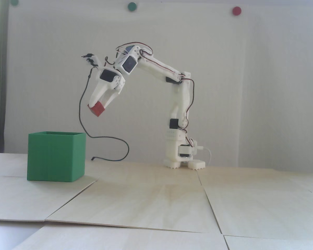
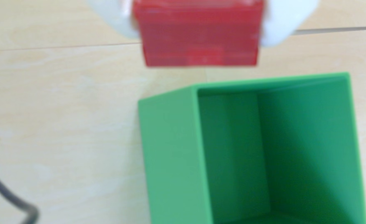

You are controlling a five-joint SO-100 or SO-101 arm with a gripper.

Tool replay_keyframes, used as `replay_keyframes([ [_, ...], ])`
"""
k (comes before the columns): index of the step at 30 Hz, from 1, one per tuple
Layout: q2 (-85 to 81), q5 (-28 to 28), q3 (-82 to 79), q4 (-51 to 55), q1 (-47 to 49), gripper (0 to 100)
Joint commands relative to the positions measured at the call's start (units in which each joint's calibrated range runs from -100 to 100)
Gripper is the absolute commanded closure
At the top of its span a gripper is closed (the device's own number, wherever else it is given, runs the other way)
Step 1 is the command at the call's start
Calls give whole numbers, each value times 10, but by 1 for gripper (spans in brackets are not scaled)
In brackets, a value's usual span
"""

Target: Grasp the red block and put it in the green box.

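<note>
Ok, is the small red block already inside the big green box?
No, the end effector holds the small red block in the air above the big green box.

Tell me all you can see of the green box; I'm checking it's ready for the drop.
The green box is a plain, matte, plastic-looking cube with thin walls and an open top. It stands upright on the pale wooden table, at the left in the fixed view. The wrist view shows its inside empty. Nothing touches it; the red block, held in the gripper, hangs above, right of its rim.
</note>
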State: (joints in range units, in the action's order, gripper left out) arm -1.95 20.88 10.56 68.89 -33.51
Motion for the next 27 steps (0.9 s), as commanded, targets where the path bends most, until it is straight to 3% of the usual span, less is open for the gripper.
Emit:
replay_keyframes([
  [1,-67,-3,30,5,-1,98],
  [9,-36,-11,117,-10,69,98],
  [20,142,-32,497,-8,86,98],
  [27,250,-32,534,-71,86,98],
])
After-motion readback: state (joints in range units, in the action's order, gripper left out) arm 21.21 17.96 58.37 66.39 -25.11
